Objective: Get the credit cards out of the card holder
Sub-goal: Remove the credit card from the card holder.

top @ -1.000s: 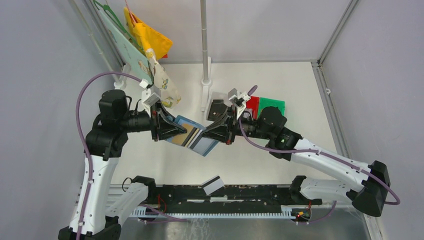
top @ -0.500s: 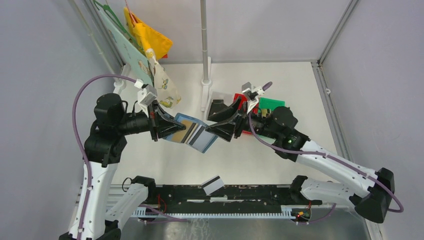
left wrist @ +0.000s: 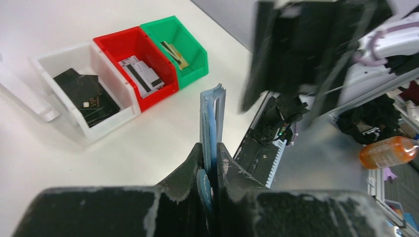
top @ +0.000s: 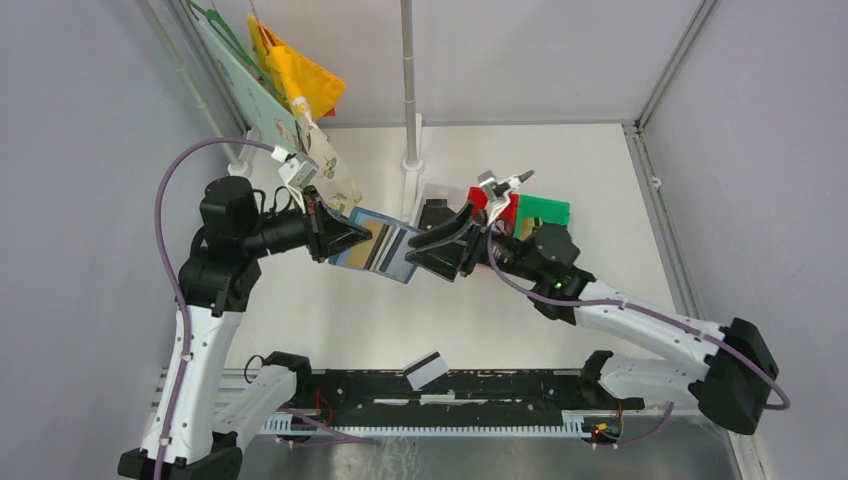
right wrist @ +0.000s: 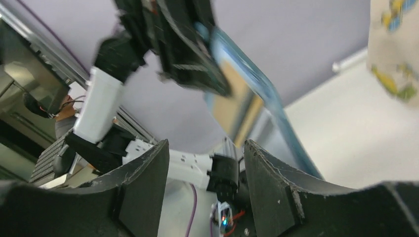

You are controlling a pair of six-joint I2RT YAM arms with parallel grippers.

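Note:
The teal card holder [top: 362, 252] hangs above the middle of the table, and my left gripper [top: 349, 240] is shut on its left end. Credit cards [top: 388, 248], one gold-toned and one grey with a dark stripe, show in its open face. In the left wrist view the card holder [left wrist: 212, 116] stands edge-on out of the left gripper [left wrist: 211, 150]. My right gripper [top: 438, 252] is open just off the holder's right end, with nothing between its fingers. From the right wrist the card holder [right wrist: 257, 98] is blurred beyond the open right gripper [right wrist: 205, 158]. Another grey credit card [top: 427, 369] lies by the table's near edge.
A clear bin [left wrist: 81, 96] with black cards, a red bin [left wrist: 138, 64] and a green bin [left wrist: 179, 45] with cards stand in a row at the back right. A white upright pole [top: 410, 90] rises behind. Clothes hang on a rack [top: 290, 80] at back left.
My right gripper was shut at the holder's right edge and has opened, drawing slightly back. My left arm has carried the holder a little toward the back.

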